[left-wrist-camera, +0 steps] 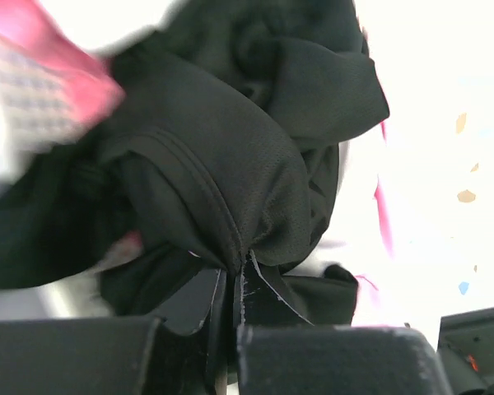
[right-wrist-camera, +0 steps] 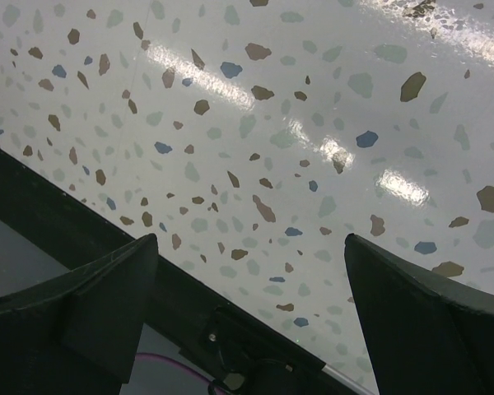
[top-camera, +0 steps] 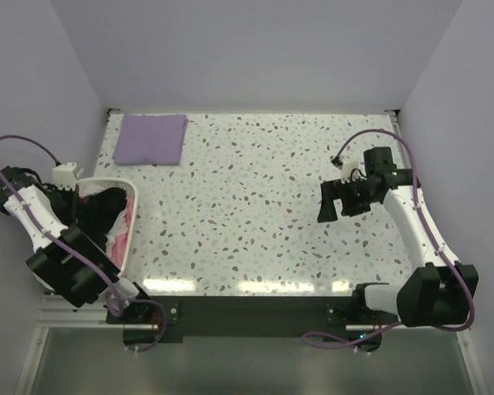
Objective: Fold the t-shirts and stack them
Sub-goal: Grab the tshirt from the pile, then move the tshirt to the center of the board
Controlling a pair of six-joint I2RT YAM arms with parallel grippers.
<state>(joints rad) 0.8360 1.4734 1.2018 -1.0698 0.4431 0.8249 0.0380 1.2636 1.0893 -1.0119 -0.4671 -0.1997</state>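
Observation:
A crumpled black t-shirt [top-camera: 109, 204] lies in the white basket [top-camera: 125, 251] at the left edge of the table. My left gripper [top-camera: 89, 204] reaches into the basket. In the left wrist view its jaws [left-wrist-camera: 235, 276] are pressed together on a pinched fold of the black t-shirt [left-wrist-camera: 230, 148]. A lavender t-shirt [top-camera: 151, 138] lies folded as a flat square at the far left corner of the table. My right gripper [top-camera: 333, 202] hovers over the right side of the table, open. In the right wrist view nothing sits between its fingers [right-wrist-camera: 251, 247].
Pink cloth [left-wrist-camera: 33, 82] lies in the basket beside the black shirt, also seen as pink cloth [top-camera: 120, 232] from above. The speckled tabletop [top-camera: 255, 206] spreads between the arms. A dark rail [top-camera: 247, 309] runs along the near edge.

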